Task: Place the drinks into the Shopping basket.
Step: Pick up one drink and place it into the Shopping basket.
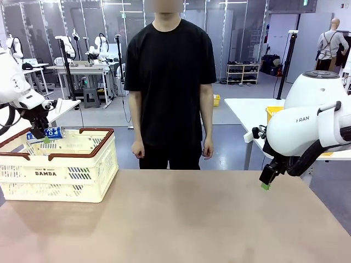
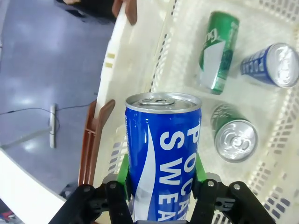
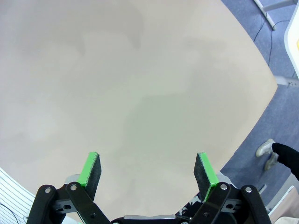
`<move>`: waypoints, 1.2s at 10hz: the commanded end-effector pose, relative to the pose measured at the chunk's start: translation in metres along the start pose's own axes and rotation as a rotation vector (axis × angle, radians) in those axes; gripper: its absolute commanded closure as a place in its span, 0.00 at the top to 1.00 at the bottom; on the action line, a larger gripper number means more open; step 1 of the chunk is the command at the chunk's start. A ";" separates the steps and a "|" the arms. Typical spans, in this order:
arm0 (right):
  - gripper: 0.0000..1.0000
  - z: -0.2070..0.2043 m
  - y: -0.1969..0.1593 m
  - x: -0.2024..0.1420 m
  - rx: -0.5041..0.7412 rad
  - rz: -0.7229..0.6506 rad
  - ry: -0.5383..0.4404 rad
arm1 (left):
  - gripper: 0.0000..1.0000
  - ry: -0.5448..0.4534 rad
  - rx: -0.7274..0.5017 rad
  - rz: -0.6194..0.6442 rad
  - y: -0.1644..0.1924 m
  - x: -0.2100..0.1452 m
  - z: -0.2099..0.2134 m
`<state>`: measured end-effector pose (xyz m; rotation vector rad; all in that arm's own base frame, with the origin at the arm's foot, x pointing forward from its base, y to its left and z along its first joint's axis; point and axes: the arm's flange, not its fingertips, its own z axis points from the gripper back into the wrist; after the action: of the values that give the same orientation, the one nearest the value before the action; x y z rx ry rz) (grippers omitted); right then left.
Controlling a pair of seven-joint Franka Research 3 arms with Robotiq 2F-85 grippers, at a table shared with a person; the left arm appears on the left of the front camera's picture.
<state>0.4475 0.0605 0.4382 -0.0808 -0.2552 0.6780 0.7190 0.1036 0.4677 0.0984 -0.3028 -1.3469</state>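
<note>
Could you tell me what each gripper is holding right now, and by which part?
The left gripper holds a blue and white can by its sides, around the middle, above the basket. The right gripper is open and empty.

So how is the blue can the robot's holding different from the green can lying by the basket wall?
The blue can is blue with white letters; the green can is green with a white patch. The blue can is pinched between the left gripper's fingers, above the basket; the green can lies loose on the basket floor. Both are slim metal drink cans.
</note>
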 end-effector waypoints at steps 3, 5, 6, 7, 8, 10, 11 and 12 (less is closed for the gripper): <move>1.00 0.001 -0.002 -0.001 -0.006 0.006 0.007 | 0.57 -0.035 0.028 -0.126 0.002 0.000 -0.014; 1.00 0.001 -0.002 -0.001 -0.006 0.006 0.007 | 0.57 -0.023 0.001 -0.150 -0.005 0.001 -0.026; 1.00 0.001 -0.002 -0.001 -0.006 0.006 0.007 | 0.57 -0.009 -0.016 -0.160 -0.010 0.001 -0.035; 1.00 0.001 -0.002 -0.001 -0.006 0.006 0.007 | 0.57 0.005 -0.002 -0.169 -0.009 0.001 -0.041; 1.00 0.001 -0.002 -0.001 -0.006 0.006 0.007 | 0.57 -0.003 -0.004 -0.181 -0.009 0.001 -0.044; 1.00 0.001 -0.002 -0.001 -0.006 0.006 0.007 | 0.57 0.001 0.005 -0.177 -0.010 -0.004 -0.053; 1.00 0.001 -0.002 -0.001 -0.006 0.006 0.007 | 0.57 0.001 0.004 -0.185 -0.010 -0.004 -0.055; 1.00 0.001 -0.002 -0.001 -0.006 0.006 0.007 | 0.57 0.023 0.014 -0.199 -0.008 -0.004 -0.058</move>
<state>0.4475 0.0605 0.4382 -0.0808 -0.2552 0.6780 0.7281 0.0990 0.4114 0.1113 -0.2760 -1.5134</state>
